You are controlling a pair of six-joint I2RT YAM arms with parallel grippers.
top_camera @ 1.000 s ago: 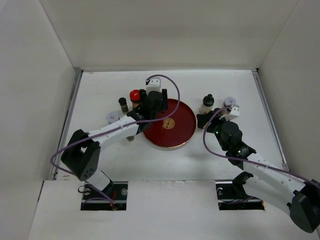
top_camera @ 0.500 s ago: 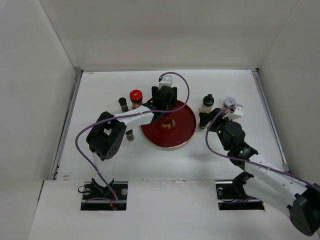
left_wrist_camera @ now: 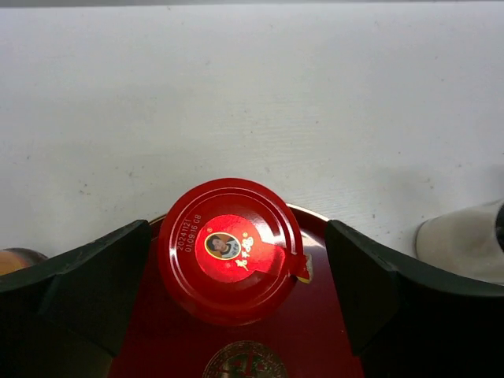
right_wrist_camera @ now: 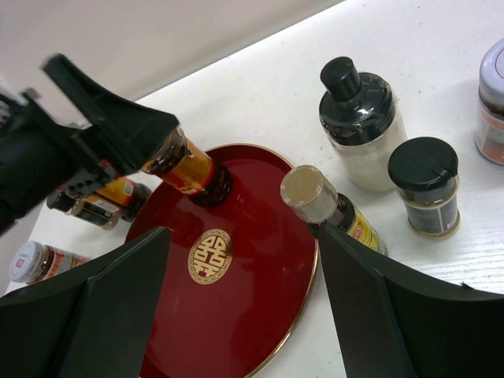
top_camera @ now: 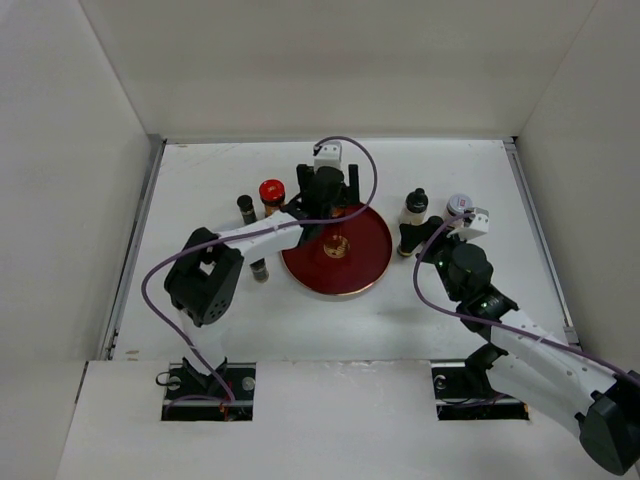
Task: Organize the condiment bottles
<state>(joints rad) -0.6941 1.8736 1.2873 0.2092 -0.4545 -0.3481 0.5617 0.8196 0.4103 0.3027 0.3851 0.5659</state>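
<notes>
My left gripper (left_wrist_camera: 236,236) stands open over the far edge of the round red tray (left_wrist_camera: 315,331). A red-capped jar (left_wrist_camera: 228,248) stands on the tray between its fingers, with a gap on each side. In the top view the left gripper (top_camera: 327,203) hides that jar. A second red-capped bottle (top_camera: 271,192) and a dark bottle (top_camera: 246,208) stand left of the tray. My right gripper (right_wrist_camera: 242,232) is open just off the tray's right rim. A beige-capped dark bottle (right_wrist_camera: 311,193) stands just off the rim by its right finger.
A pale bottle with a black cap (right_wrist_camera: 362,118), a black-capped dark jar (right_wrist_camera: 425,185) and a silver-capped jar (top_camera: 459,205) stand right of the tray. A small dark bottle (top_camera: 260,268) is by the left arm. White walls close in the table (top_camera: 200,330).
The left gripper moved a little right at the tray's far edge and opened wider around the red-capped jar. The right gripper barely moved.
</notes>
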